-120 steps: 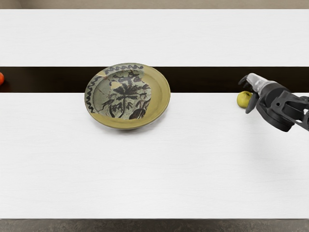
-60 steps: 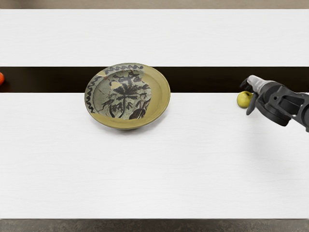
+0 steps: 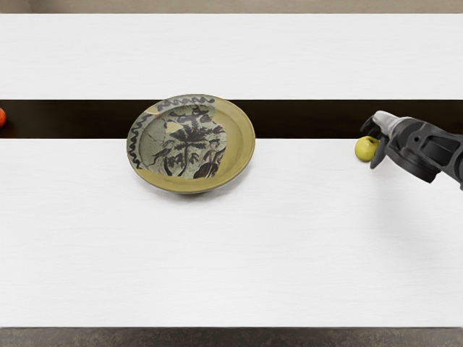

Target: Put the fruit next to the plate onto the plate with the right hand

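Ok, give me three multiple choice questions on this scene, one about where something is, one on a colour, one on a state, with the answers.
1. Where is the yellow-green fruit relative to the plate?
A) on it
B) to its right in the picture, by the right robot hand
C) to its left

2. What colour is the table?
A) white
B) blue
C) green

3. The plate is:
A) upside down
B) holding fruit
C) upright with no fruit on it

Answers: B, the fruit lies beside the robot hand, apart from the plate; A, the surface is white; C, only its painted pattern shows.
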Action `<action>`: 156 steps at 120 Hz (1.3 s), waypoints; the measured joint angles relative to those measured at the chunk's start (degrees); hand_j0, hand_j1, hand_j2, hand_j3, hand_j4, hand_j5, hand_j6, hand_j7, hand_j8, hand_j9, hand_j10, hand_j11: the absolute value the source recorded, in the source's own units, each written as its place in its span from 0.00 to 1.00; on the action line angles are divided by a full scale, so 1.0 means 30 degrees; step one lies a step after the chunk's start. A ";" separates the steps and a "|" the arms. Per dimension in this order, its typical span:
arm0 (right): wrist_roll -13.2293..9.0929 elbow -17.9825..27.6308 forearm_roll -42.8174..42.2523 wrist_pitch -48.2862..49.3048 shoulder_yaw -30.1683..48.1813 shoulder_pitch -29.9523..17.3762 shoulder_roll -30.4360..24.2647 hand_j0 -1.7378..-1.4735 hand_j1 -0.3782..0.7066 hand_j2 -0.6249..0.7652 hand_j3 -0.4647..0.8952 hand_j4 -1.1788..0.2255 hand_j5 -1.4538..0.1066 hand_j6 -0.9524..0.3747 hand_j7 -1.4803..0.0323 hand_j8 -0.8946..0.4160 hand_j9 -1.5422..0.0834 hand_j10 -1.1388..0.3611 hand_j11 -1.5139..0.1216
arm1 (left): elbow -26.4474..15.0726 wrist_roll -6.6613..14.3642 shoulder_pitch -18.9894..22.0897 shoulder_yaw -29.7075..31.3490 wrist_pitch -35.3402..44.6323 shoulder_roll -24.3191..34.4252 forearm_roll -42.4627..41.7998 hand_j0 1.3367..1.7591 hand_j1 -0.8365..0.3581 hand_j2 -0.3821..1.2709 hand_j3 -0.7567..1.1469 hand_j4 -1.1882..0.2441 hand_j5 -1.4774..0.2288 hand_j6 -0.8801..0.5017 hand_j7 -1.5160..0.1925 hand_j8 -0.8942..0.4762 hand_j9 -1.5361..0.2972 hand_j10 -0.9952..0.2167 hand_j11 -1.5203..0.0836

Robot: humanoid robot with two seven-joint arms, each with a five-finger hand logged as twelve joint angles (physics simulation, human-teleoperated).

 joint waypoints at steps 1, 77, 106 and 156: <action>0.0000 -0.0002 0.0000 -0.0005 0.0001 0.0000 0.0000 0.30 0.40 0.40 0.34 0.60 0.65 0.46 0.69 0.42 0.68 0.53 0.66 | 0.0000 0.0001 0.0001 0.0000 0.0000 0.0000 0.0000 0.76 0.76 0.26 0.40 0.67 0.69 0.47 0.71 0.48 0.67 0.63 0.76; 0.0094 -0.1001 0.0003 -0.0006 0.0337 -0.0052 0.0918 0.30 0.43 0.40 0.34 0.58 0.62 0.44 0.66 0.40 0.65 0.51 0.63 | 0.0001 -0.0002 0.0002 0.0000 0.0000 0.0000 0.0000 0.76 0.76 0.26 0.40 0.67 0.69 0.47 0.71 0.48 0.67 0.63 0.76; 0.0150 -0.1147 0.0009 0.0032 0.0335 -0.0070 0.0978 0.30 0.46 0.40 0.34 0.55 0.60 0.41 0.64 0.38 0.63 0.49 0.61 | 0.0001 0.0004 0.0002 0.0000 0.0000 0.0000 0.0000 0.76 0.76 0.26 0.40 0.67 0.69 0.47 0.71 0.48 0.67 0.63 0.76; 0.0141 -0.1188 -0.0033 0.0087 0.0240 -0.0141 0.0998 0.32 0.55 0.44 0.34 0.46 0.49 0.35 0.52 0.34 0.52 0.41 0.50 | 0.0001 -0.0003 0.0002 -0.0001 0.0000 0.0000 0.0001 0.76 0.76 0.26 0.40 0.67 0.69 0.47 0.71 0.48 0.67 0.63 0.76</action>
